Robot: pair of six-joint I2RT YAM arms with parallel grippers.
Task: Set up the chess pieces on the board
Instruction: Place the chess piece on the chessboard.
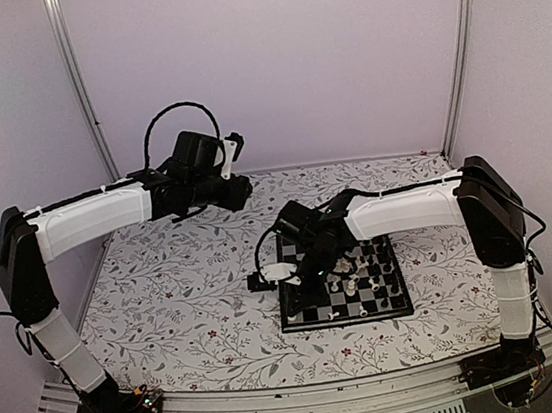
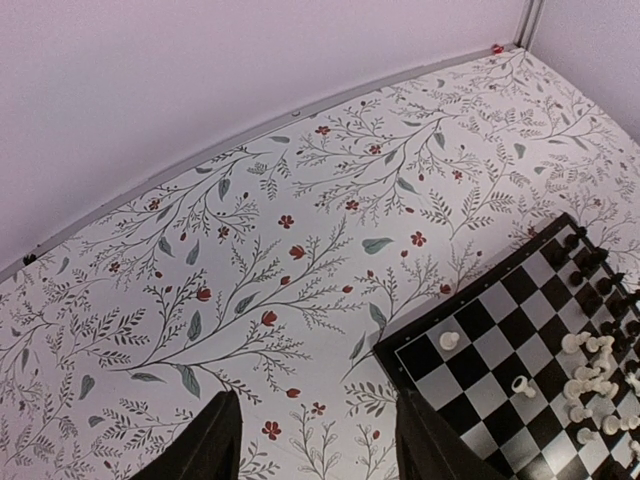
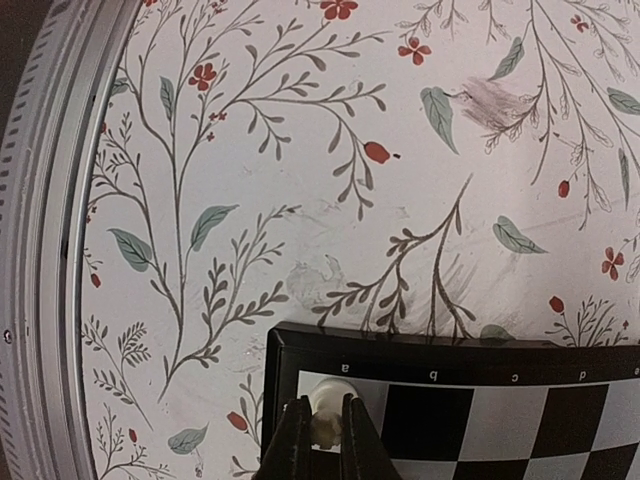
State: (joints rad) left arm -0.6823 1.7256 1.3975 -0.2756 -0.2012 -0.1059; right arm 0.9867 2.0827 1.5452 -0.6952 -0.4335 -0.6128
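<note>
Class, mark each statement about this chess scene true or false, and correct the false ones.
1. The right hand grips a white piece. True.
2. That piece is over the column of the board lettered d. False: it is at the corner square by the letter a.
3. The left hand holds a black piece. False: it is open and empty, above the floral table.
4. White pieces and black pieces both stand on the board. True.
</note>
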